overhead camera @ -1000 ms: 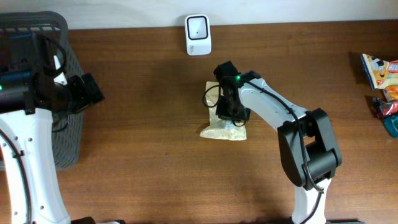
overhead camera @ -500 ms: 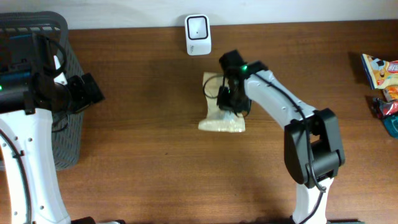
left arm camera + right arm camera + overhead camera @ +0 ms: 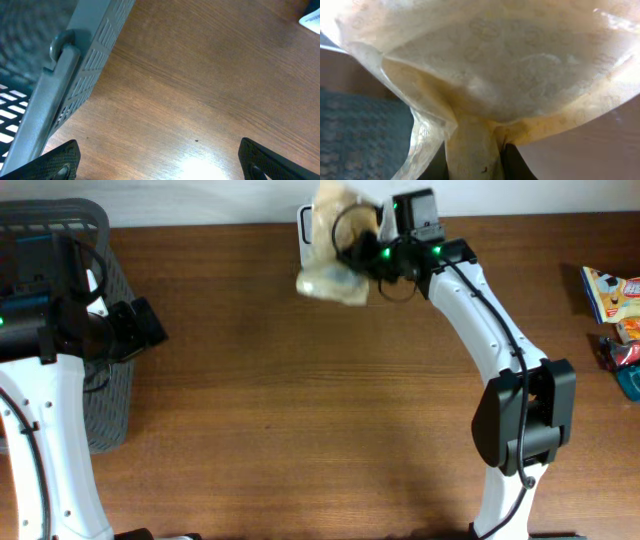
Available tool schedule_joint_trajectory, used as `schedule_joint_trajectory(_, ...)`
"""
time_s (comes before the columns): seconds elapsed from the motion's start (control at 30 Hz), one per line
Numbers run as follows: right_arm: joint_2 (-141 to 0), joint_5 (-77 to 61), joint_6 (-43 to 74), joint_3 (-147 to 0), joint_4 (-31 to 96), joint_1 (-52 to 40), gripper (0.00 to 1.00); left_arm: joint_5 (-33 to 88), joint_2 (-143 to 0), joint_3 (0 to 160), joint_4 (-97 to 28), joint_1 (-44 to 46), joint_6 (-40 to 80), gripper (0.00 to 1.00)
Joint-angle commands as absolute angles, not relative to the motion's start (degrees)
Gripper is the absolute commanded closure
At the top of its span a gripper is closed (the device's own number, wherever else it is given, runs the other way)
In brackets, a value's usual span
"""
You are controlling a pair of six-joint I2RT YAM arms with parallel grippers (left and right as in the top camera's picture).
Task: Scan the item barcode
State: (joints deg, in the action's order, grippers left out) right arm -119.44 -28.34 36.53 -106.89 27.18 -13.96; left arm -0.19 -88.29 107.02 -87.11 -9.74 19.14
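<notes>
Item: soft clear bag [image 3: 330,265] is held up in front of the white scanner [image 3: 302,240] at the back edge of the surface [image 3: 300,400] | right tool [image 3: 372,252]: clamped on a bunched fold of the bag | left tool [image 3: 160,165]: spread apart, nothing held | feel: judged light, floppy, slippery; best gripped at a bunched fold

I read this as a mock shop checkout laid out on a wooden desk [image 3: 300,430]. Just ahead of my right pincer [image 3: 368,258], at the desk's back edge by the wall, stands a small white scanner [image 3: 302,230]. It is mostly hidden behind the pale bag [image 3: 335,240] that the pincer holds. A grey mesh shopping basket [image 3: 112,410] sits right beside my left pincer [image 3: 150,325]. Well off to the right pincer's right, printed snack packets [image 3: 610,292] lie at the desk's edge.
</notes>
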Motion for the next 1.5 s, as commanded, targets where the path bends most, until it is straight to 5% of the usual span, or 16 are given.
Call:
schedule_joint_trajectory(0.0, -120.3, -29.3, 44.7, -108.1, 18.7, -13.9, 0.96, 0.2, -88.1, 106.7, -87.0, -9.9, 19.7, 0.01)
schedule_joint_trajectory(0.3, -128.9, -22.3, 57.8, -111.9, 2.3, -15.0, 0.96, 0.2, -88.1, 106.7, -87.0, -9.9, 19.7, 0.01)
schedule_joint_trajectory(1.0, -136.5, -3.0, 55.5, -119.2, 10.0, -19.1, 0.96, 0.2, -88.1, 106.7, -87.0, -9.9, 19.7, 0.01)
schedule_joint_trajectory(1.47, -135.3, -8.0, 52.3, -126.0, 15.5, -17.5, 0.96, 0.2, -88.1, 106.7, -87.0, -9.9, 19.7, 0.01)
